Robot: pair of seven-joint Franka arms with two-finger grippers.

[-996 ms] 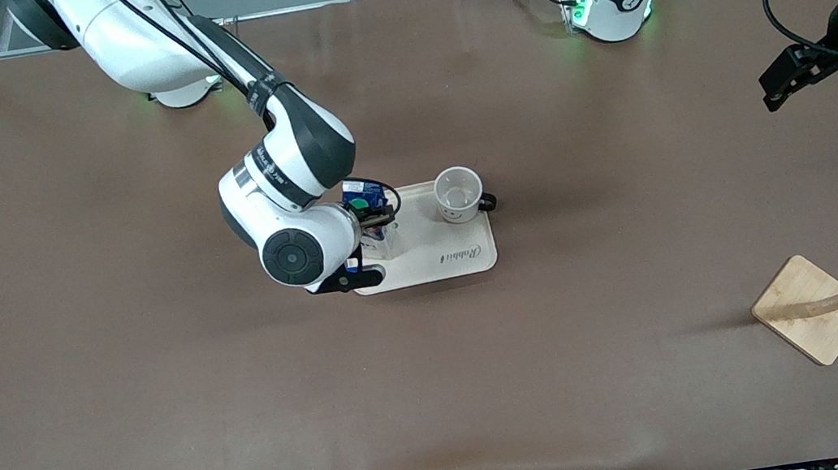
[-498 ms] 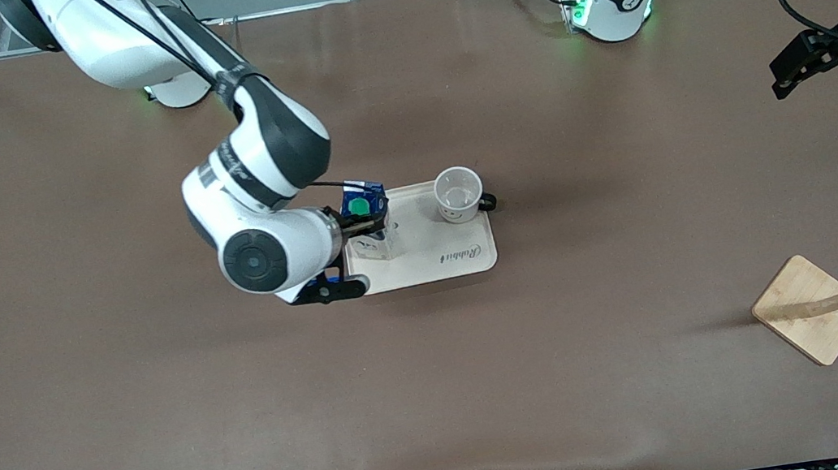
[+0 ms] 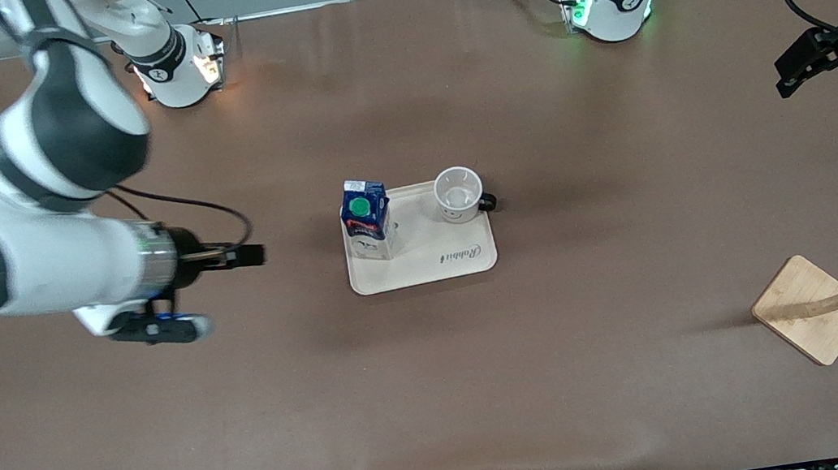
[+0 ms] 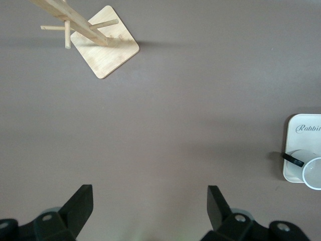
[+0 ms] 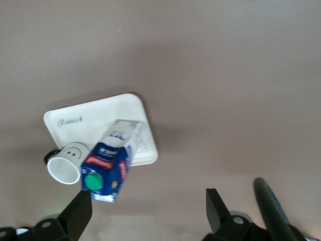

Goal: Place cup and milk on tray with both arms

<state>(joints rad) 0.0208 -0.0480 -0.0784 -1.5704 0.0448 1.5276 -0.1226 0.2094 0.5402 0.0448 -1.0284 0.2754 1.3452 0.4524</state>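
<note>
The milk (image 3: pixel 366 218) and the cup (image 3: pixel 458 194) both stand on the tray (image 3: pixel 431 262) (mid-bench). The right end effector (image 3: pixel 245 254) hovers empty, fingers wide; the left end effector (image 3: pixel 794 74) waits likewise.

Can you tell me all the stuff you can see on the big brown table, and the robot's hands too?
milk carton: one, dark blue and white with a green cap, upright on the tray.
cup: one, white with a smiley face and black handle, on the tray beside the milk carton.
tray: one, cream, mid-table.
wooden stand: one, light wood, at the left arm's end, nearer the front camera.
table: one, brown.
right gripper: one, black, open, empty, over bare table.
left gripper: one, black, open, empty, waiting.
</note>
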